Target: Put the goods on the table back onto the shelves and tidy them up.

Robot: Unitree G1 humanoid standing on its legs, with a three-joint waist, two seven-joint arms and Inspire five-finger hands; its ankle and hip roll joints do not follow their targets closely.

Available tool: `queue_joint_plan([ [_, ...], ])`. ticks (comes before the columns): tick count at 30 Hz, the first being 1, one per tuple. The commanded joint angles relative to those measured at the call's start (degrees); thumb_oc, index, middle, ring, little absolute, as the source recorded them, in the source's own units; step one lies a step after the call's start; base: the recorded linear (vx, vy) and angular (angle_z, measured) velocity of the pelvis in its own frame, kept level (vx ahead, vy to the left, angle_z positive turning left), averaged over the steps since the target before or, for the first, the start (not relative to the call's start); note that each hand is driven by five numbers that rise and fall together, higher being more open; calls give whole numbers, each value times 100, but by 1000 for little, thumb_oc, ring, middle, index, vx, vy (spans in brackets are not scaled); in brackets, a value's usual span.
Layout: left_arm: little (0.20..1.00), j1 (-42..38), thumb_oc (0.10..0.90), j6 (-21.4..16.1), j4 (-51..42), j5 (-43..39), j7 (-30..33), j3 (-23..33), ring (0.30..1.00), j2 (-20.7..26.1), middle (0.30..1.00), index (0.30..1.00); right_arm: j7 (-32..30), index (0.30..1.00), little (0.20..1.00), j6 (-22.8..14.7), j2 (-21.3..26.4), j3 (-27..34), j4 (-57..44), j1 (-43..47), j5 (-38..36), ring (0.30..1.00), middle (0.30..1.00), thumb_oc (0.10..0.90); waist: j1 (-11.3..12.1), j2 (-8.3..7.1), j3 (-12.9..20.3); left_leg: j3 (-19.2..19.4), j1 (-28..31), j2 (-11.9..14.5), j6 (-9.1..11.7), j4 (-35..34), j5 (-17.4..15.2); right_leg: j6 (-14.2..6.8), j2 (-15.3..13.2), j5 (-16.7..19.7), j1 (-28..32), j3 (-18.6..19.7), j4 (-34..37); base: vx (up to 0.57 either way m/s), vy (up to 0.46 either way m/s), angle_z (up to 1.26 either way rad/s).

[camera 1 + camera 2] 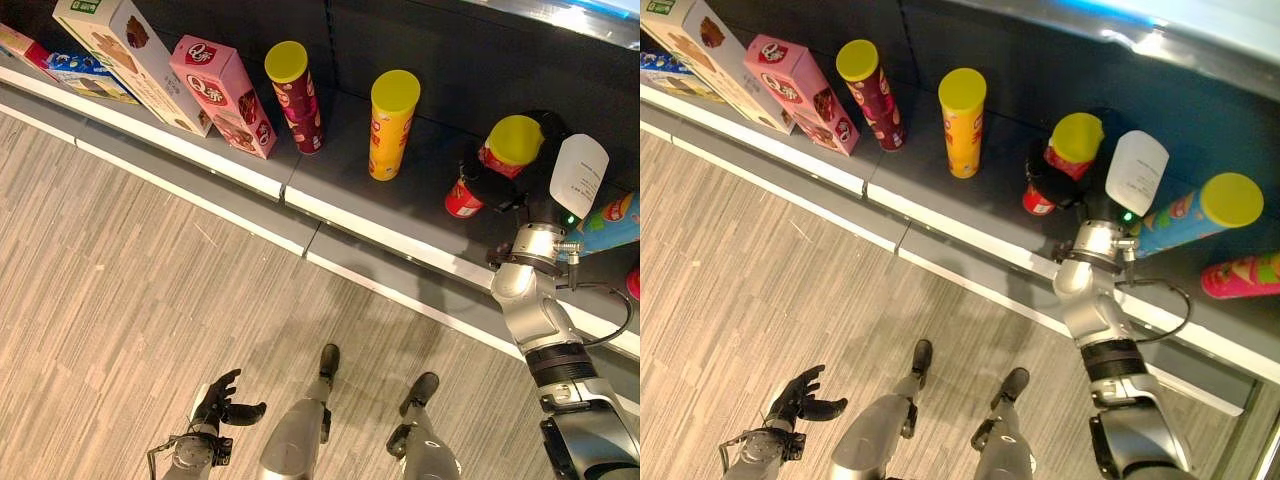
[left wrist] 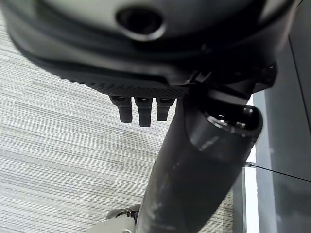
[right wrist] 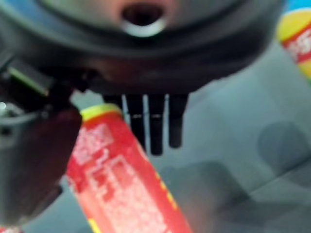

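A red tube can (image 1: 463, 198) with a yellow lid stands tilted on the dark shelf (image 1: 420, 190). My right hand (image 1: 540, 165) reaches in from the lower right and is curled round it near its top. In the right wrist view the red can (image 3: 121, 174) lies between the thumb and the fingers (image 3: 155, 121). My left hand (image 1: 222, 398) hangs low over the wooden floor, fingers relaxed and holding nothing; its fingers (image 2: 140, 109) also show in the left wrist view.
Along the shelf stand a yellow can (image 1: 390, 125), a maroon can (image 1: 295, 97), a pink box (image 1: 225, 95), a beige box (image 1: 125, 55) and a blue packet (image 1: 85, 72). A blue can (image 1: 1200, 212) and a pink can (image 1: 1240, 275) are right of my hand.
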State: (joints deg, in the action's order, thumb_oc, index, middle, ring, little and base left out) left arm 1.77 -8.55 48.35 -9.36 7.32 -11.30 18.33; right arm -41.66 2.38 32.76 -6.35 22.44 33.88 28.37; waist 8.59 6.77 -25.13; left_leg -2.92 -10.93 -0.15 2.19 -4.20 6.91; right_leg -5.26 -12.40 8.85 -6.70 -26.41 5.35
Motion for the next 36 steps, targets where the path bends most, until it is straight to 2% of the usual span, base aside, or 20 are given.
queue_joint_plan([
  [1, 900, 58, 800, -194, 329, 105, 268, -345, 900, 254, 900, 900, -509, 900, 900, -330, 273, -1, -70, 667, -23, 900, 900, 800, 46, -154, 455, 171, -261, 34, 159, -80, -140, -764, -893, 53, -42, 37, -478, 0, 0, 0],
  [14, 900, 29, 800, -159, 411, 148, 240, -322, 900, 226, 900, 900, -443, 900, 900, -414, 239, 51, -275, 586, -94, 900, 900, 800, 16, -253, 542, 191, -165, 51, 167, -80, -178, -758, -869, 25, 68, 28, -472, 0, 0, 0],
  [17, 900, 21, 800, -77, 594, 241, 219, -188, 900, 180, 900, 900, -248, 900, 900, -616, 297, 215, -1113, 260, -70, 900, 900, 800, -77, -418, 657, 259, -79, 101, 175, -80, -224, -769, -829, 40, 151, 43, -424, 55, -10, 1],
  [18, 900, 41, 800, 10, 719, 321, 217, -11, 900, 122, 900, 900, 78, 900, 900, -848, 306, 386, -1932, -218, -97, 900, 900, 800, -203, -573, 760, 338, 20, 149, 174, -80, -266, -770, -780, 49, 220, 102, -381, 90, -11, 1],
  [21, 900, 93, 800, 108, 836, 418, 170, 186, 900, 101, 900, 900, 663, 900, 900, -1194, 159, 547, -2547, -888, -564, 900, 900, 800, -314, -767, 924, 429, 175, 198, 165, -80, -327, -766, -727, 57, 347, 163, -312, 72, -6, -4],
  [22, 900, 95, 800, 108, 835, 419, 169, 180, 900, 108, 900, 900, 678, 900, 900, -1187, 155, 567, -2572, -911, -568, 900, 900, 800, -315, -778, 938, 424, 150, 183, 155, -80, -300, -764, -739, 80, 332, 156, -301, 104, -1, -31],
  [23, 900, 173, 800, 200, 966, 511, 114, 431, 900, 101, 900, 900, 1537, 900, 900, -1733, -240, 729, -3023, -1674, -1947, 900, 900, 800, -473, -985, 1138, 592, 364, 236, 139, -80, -394, -774, -680, 98, 458, 268, -237, 78, 6, -33],
  [25, 900, 174, 800, 200, 966, 511, 114, 429, 900, 103, 900, 900, 1539, 900, 900, -1732, -242, 732, -3027, -1679, -1948, 900, 900, 800, -473, -989, 1147, 591, 355, 233, 137, -80, -391, -775, -683, 100, 450, 267, -235, 70, 12, -27],
  [26, 900, 195, 800, 237, 1071, 548, 28, 628, 900, 101, 900, 900, 2251, 900, 900, -1986, -395, 703, -3164, -2102, -2895, 900, 900, 800, -576, -1076, 1258, 719, 531, 278, 131, -80, -461, -780, -633, 88, 536, 363, -215, 129, 57, -30],
  [27, 900, 248, 800, 242, 1146, 621, -135, 832, 900, 173, 900, 900, 3324, 900, 900, -2080, -552, 654, -3236, -2778, -4486, 900, 900, 800, -696, -1203, 1442, 876, 760, 299, 112, -80, -540, -784, -600, 110, 648, 509, -185, 124, 59, -38],
  [28, 900, 251, 800, 241, 1144, 621, -136, 828, 900, 176, 900, 900, 3340, 900, 900, -2077, -552, 666, -3242, -2788, -4502, 900, 900, 800, -695, -1212, 1453, 876, 745, 288, 106, -80, -527, -784, -610, 121, 637, 509, -179, 95, 44, -40],
  [31, 900, 277, 800, 244, 1237, 653, -315, 954, 900, 242, 900, 900, 4285, 900, 900, -1954, -701, 528, -3138, -3333, -5953, 900, 900, 800, -776, -1281, 1614, 1004, 911, 284, 99, -80, -594, -802, -596, 157, 701, 616, -184, 41, 40, -34],
  [32, 900, 231, 800, 242, 1291, 726, -418, 994, 900, 267, 900, 900, 4625, 900, 900, -1794, -560, 415, -3005, -3533, -6099, 900, 900, 800, -830, -1322, 1687, 1076, 999, 274, 95, -80, -629, -816, -591, 179, 712, 691, -185, 67, 50, -13],
  [34, 900, 291, 800, 229, 1341, 750, -484, 1063, 900, 287, 900, 900, 4997, 900, 900, -1608, -570, 386, -2928, -3834, -6473, 900, 900, 800, -859, -1358, 1779, 1152, 1077, 258, 84, -80, -658, -823, -600, 207, 731, 753, -167, 56, 40, -30],
  [36, 900, 292, 800, 200, 1488, 824, -584, 1130, 900, 306, 900, 900, 5141, 900, 900, -1538, -472, 360, -2717, -4019, -6381, 900, 900, 800, -871, -1378, 1825, 1215, 1152, 256, 80, -80, -690, -830, -596, 211, 752, 818, -169, 23, 28, -43],
])
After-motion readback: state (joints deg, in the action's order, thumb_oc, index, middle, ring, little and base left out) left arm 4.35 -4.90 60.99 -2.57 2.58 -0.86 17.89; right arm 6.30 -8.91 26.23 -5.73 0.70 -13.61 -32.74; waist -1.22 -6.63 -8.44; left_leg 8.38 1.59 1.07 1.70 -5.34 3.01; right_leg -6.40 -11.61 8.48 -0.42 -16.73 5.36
